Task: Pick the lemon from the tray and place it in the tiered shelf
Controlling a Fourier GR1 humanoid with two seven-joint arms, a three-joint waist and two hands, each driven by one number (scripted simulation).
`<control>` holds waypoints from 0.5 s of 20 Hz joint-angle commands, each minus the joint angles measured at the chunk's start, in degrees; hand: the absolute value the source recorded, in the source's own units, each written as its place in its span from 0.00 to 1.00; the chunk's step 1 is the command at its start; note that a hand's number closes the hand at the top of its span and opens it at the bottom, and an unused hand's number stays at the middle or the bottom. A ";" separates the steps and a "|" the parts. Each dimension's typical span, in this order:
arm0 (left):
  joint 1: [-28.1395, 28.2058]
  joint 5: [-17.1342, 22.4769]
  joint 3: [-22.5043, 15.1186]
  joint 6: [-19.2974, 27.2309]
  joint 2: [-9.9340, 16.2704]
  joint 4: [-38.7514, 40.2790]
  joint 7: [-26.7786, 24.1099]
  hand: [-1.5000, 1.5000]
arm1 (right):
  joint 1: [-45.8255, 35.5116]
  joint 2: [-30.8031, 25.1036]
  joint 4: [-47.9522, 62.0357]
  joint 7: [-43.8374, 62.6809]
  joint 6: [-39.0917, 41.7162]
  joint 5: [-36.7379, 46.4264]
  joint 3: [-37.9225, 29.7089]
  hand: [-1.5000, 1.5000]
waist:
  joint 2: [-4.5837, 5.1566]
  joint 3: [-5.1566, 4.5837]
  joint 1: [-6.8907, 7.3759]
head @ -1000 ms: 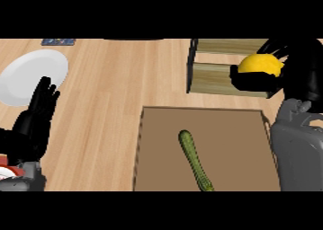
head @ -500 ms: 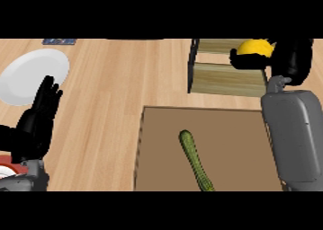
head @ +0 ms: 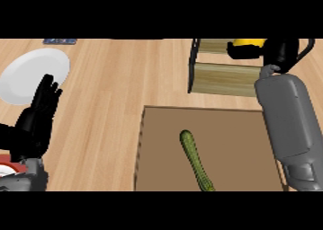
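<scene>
Right now the right robot hand [head: 278, 50] is curled round the lemon [head: 248, 43], holding it at the tiered shelf [head: 225, 78] up at one o'clock, over the shelf's upper level near the top edge of the view; only a slice of yellow shows past the black fingers. Its grey forearm runs down the right side, beside the brown tray [head: 161, 148], where a long green cucumber [head: 195, 160] lies lengthwise. Over at nine o'clock the left robot hand [head: 36, 119] rests with fingers straight and pointing up, just below a white plate [head: 29, 74] on the wooden tabletop [head: 124, 76].
</scene>
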 commanded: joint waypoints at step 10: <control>1.06 -1.24 -0.22 0.18 -1.76 -0.40 -0.17 0.50 | -5.45 -2.99 13.64 -13.68 -0.49 -12.18 -4.57 0.00 | -0.15 -0.01 -0.27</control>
